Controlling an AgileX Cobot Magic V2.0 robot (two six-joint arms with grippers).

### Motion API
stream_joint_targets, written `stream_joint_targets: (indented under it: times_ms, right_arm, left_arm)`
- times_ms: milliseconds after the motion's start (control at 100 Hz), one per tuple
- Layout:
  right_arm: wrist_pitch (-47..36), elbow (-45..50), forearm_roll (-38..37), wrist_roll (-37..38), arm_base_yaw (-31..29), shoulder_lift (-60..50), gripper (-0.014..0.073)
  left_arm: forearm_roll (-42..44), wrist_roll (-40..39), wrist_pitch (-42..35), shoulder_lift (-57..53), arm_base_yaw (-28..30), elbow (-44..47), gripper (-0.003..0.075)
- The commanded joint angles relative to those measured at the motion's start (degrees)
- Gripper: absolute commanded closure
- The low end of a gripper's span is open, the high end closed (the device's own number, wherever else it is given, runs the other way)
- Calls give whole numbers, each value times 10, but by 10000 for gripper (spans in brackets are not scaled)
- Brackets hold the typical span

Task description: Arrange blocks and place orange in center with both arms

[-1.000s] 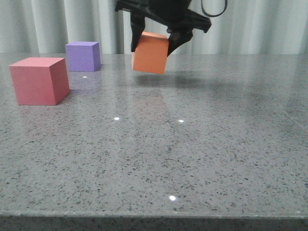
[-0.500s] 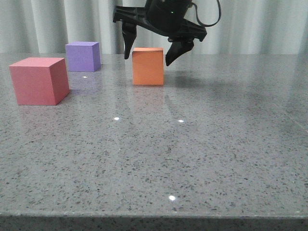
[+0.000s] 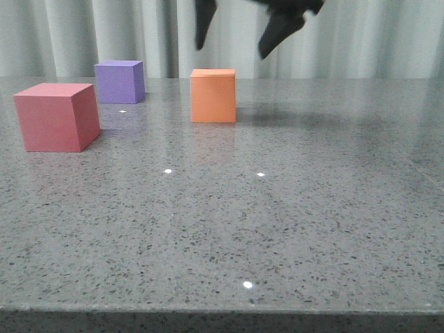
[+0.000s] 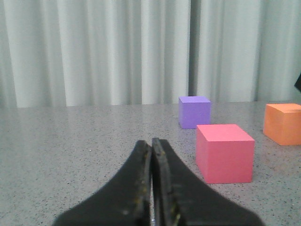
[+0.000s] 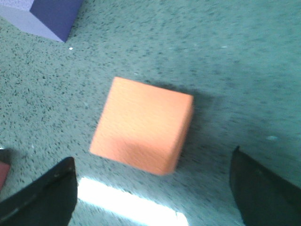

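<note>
The orange cube (image 3: pixel 214 95) stands free on the grey table, right of the purple cube (image 3: pixel 120 81) and the pinkish-red cube (image 3: pixel 57 116). My right gripper (image 3: pixel 236 45) hangs open above the orange cube, clear of it; in the right wrist view the orange cube (image 5: pixel 142 125) lies below the spread fingers (image 5: pixel 44 197), with the purple cube (image 5: pixel 44 16) at the frame's corner. My left gripper (image 4: pixel 151 141) is shut and empty, out of the front view; its view shows the pinkish-red cube (image 4: pixel 225 153), the purple cube (image 4: pixel 194 112) and the orange cube (image 4: pixel 283 123) ahead.
The speckled grey table (image 3: pixel 277 222) runs to a front edge low in the front view. A pale curtain (image 3: pixel 388 35) hangs behind the table.
My right gripper set the orange cube down on the table, opened, and rose straight up away from it. The cube now stands square. The other cubes have not moved.
</note>
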Motion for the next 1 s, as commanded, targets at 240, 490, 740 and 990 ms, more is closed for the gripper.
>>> stream_joint_targets:
  times_ms: [240,490,740,990]
  right_arm:
    - [14,81,-44,-50,-69,-168,-52]
    - [-28,248,-63,-50,-149,-314,-52]
    - [-56,396,-92,-50,-221,-469,-52]
    - [-138,547,-94,-50,-242,-621,-52]
  left_arm:
    - [-3,0,-46,-20,0,24,741]
    - [-3,0,-46,-20,0,24,741]
    - [-3,0,-46,-20,0,24,741]
    - [-3,0,-46,-20,0,24,741]
